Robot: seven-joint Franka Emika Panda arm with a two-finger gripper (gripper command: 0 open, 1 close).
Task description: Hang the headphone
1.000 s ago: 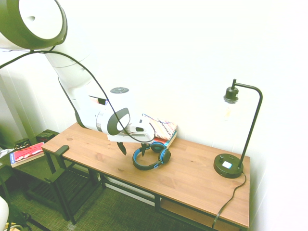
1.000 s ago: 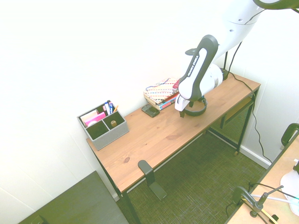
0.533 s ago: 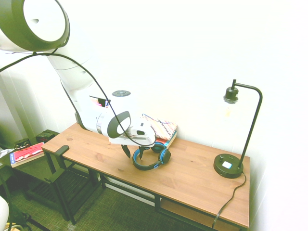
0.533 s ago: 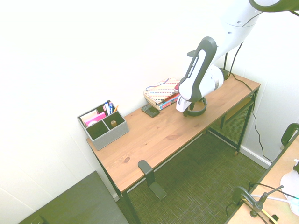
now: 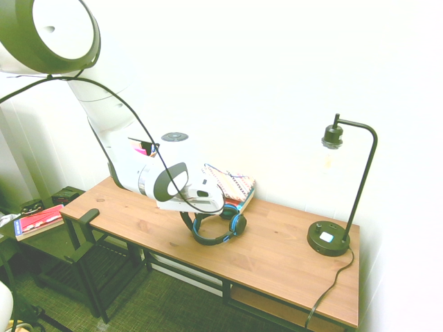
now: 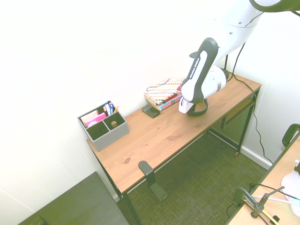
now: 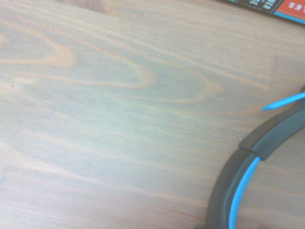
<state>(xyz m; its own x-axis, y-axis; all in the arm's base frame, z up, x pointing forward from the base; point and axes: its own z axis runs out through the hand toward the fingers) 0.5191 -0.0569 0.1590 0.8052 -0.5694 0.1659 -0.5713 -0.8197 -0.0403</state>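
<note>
Lying flat on the wooden table (image 5: 277,249), the headphone (image 5: 220,229) shows a curved headband, dark grey on its outer face with a bright blue inner lining, and round black ear cups ringed in blue. In the first exterior view its band bows toward 7 o'clock while the cups sit at about 1 o'clock, close against a stack of books (image 5: 234,188) with a patterned cover on top. The wrist view shows a stretch of that band up close: a dark outer strip, a blue edge inside it, and a seam where two sections of the band meet, all resting on the wood grain.

The white arm reaches in over the table and its end effector (image 5: 188,217) points down at the 9 o'clock end of the headband. Its fingers are mostly hidden under the white hand, so whether they are pinching the band or merely standing around it I cannot tell; it may be touching the band.

At the 3 o'clock end of the table stands a black lamp (image 5: 340,194). In the second exterior view a grey organizer (image 6: 103,125) sits toward the table's 9 o'clock end, well apart from the headphone.
</note>
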